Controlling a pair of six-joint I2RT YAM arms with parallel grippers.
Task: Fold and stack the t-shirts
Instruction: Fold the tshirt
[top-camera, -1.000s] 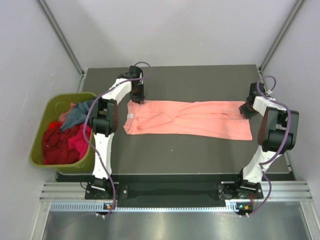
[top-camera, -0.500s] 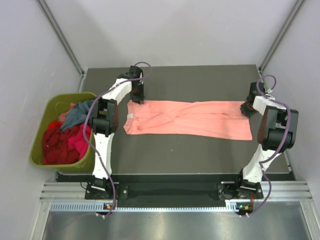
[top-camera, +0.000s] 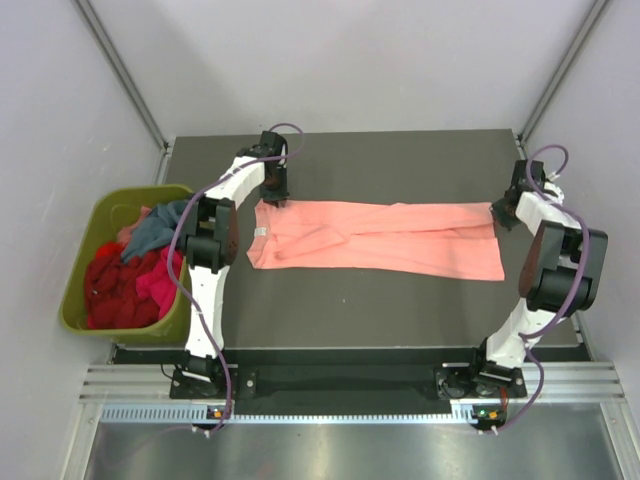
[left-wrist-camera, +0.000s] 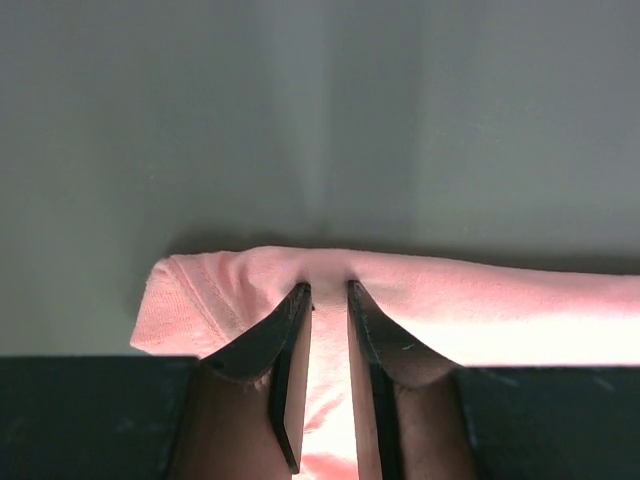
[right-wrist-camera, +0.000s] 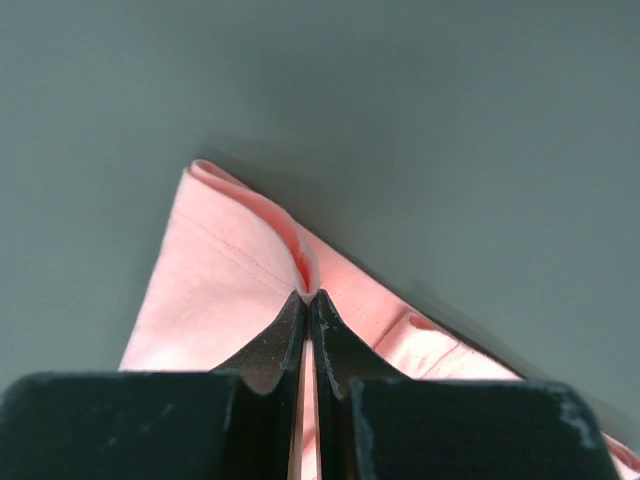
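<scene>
We have the salmon-pink t-shirt (top-camera: 380, 238) lying flat across the tabletop (top-camera: 400, 310), stretched from 9 to 3 o'clock. Left jaws are narrow, still open over the cloth at its 10 o'clock corner. Right jaws are fully closed on a fold at its 2 o'clock corner. The other t-shirts (top-camera: 125, 280), red, magenta and teal, sit heaped in the olive-green bin (top-camera: 72, 300) off the tabletop's 9 o'clock edge.
</scene>
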